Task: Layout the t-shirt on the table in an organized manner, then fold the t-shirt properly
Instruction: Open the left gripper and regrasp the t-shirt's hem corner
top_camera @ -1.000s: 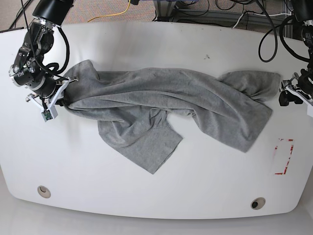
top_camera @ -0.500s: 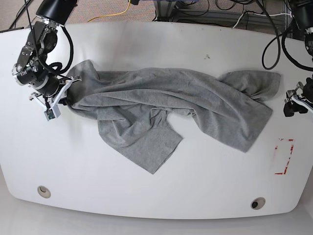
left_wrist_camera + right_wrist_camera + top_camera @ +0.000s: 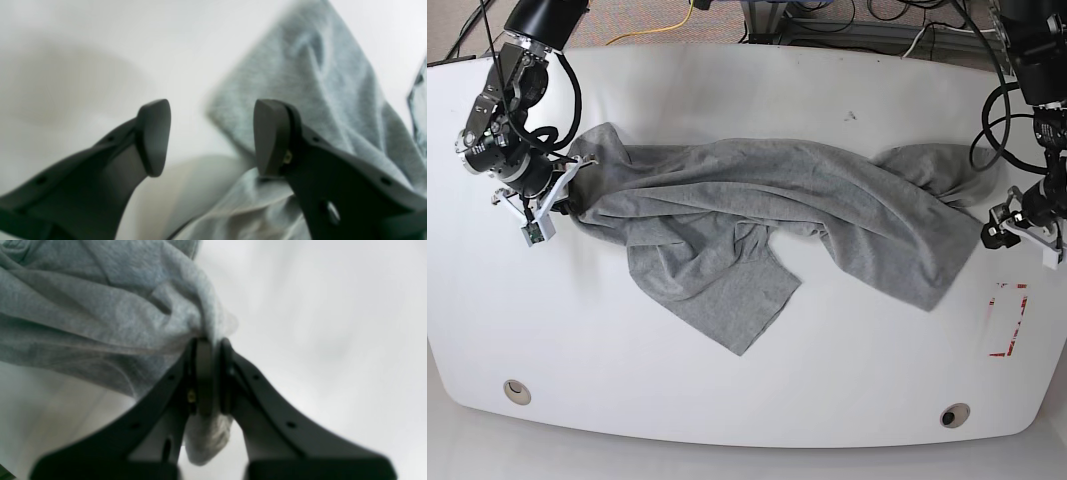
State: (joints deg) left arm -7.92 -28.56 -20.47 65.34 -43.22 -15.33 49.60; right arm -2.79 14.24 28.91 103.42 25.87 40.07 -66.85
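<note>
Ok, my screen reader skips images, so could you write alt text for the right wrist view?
The right gripper is shut on a bunched edge of the grey t-shirt, with a bit of cloth poking out below the jaws. The rest of the shirt drapes to the upper left over the blurred white table.

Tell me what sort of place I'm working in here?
Most likely a robotics lab or test bench: a glossy white table with a red tape rectangle marked on it, loose cables trailing behind on carpet, and a grey t-shirt spread between two robot arms.
</note>
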